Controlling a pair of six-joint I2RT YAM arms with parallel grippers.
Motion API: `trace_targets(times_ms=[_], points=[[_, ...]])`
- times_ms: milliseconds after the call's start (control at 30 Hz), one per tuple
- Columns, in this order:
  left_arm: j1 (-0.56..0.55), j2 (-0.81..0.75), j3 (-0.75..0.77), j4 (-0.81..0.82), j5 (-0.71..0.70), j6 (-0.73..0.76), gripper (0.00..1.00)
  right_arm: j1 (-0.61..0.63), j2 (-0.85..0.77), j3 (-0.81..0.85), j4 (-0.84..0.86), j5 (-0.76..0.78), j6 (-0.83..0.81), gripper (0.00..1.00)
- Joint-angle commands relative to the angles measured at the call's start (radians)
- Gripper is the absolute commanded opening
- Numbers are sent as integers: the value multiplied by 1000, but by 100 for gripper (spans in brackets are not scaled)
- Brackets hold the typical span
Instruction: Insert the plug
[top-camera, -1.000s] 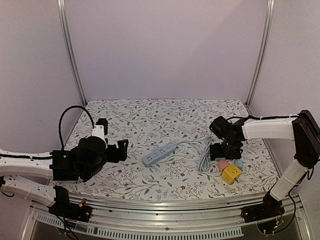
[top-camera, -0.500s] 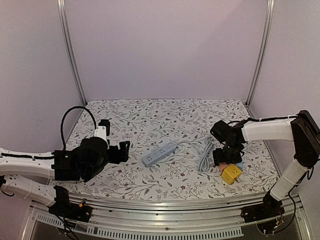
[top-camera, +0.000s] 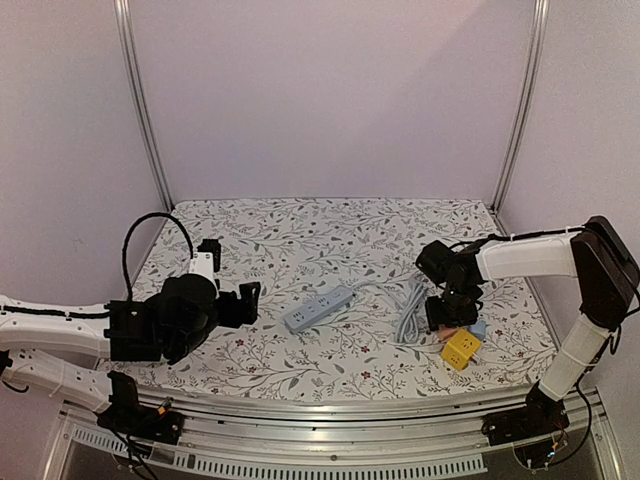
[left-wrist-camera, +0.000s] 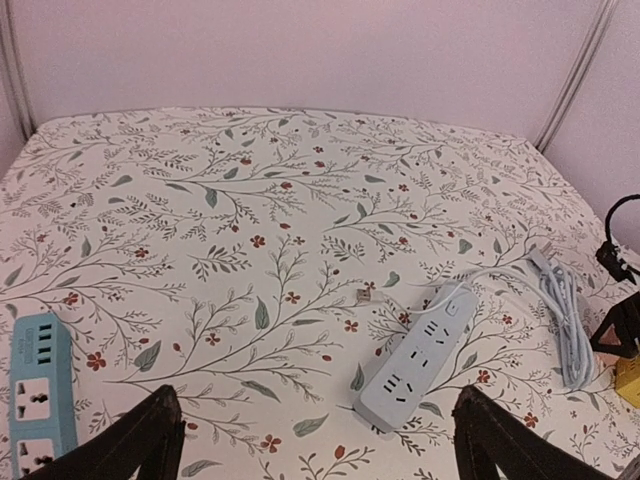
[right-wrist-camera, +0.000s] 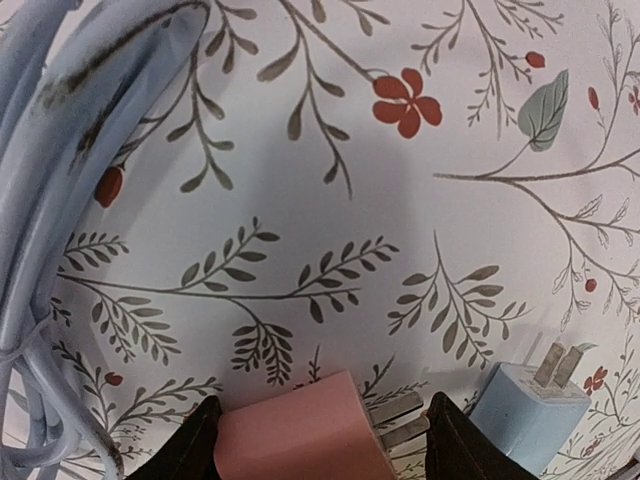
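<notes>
Pink plug (right-wrist-camera: 290, 432) lies flat on the floral tabletop (top-camera: 330, 230). It sits at the bottom edge of my right wrist view and at the right side of the overhead view, directly between the fingers of my right end effector (right-wrist-camera: 318, 440).

The tabletop fills the middle of the overhead view. Near its centre lies a pale grey power strip (top-camera: 320, 308), sockets up, its long axis running from lower left to upper right. Its coiled cable (top-camera: 410, 315) lies to the right, between the strip and my right end effector. A teal power strip (left-wrist-camera: 40, 390) shows at the lower left of my left wrist view. A yellow cube (top-camera: 460, 348) sits just below my right end effector in the overhead view. A small blue plug (right-wrist-camera: 525, 410) lies just right of the pink one.

My right end effector is partly closed, one finger on each side of the pink plug; I cannot tell whether it grips yet. My left end effector (left-wrist-camera: 310, 450) is wide open and empty, facing the grey strip from the left.

The pink plug's long axis runs left to right in the wrist view, prongs toward my right-hand finger. My right arm is by far the nearer. I judge the plug must travel left in the overhead view, past the cable, to the grey strip.
</notes>
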Motion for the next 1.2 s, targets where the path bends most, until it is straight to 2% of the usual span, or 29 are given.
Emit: trace_targets(times_ms=[0, 400, 667, 800, 933, 1033, 1167], points=[[15, 5, 4, 4, -1, 9, 93, 6, 43, 46, 1, 30, -8, 45], [15, -14, 3, -8, -7, 7, 93, 37, -34, 159, -67, 140, 79, 48], [16, -99, -26, -49, -76, -29, 93, 247, -52, 283, -3, 179, 181, 48], [18, -171, -62, -50, -102, -37, 93, 344, 2, 347, 55, 149, 193, 48], [19, -236, -88, -49, -122, -40, 93, 422, 132, 463, 54, 135, 192, 47], [21, -263, -103, -46, -129, -40, 93, 456, 224, 511, 105, 141, 197, 47], [21, -272, -110, -46, -131, -43, 93, 471, 304, 527, 200, 71, 197, 46]])
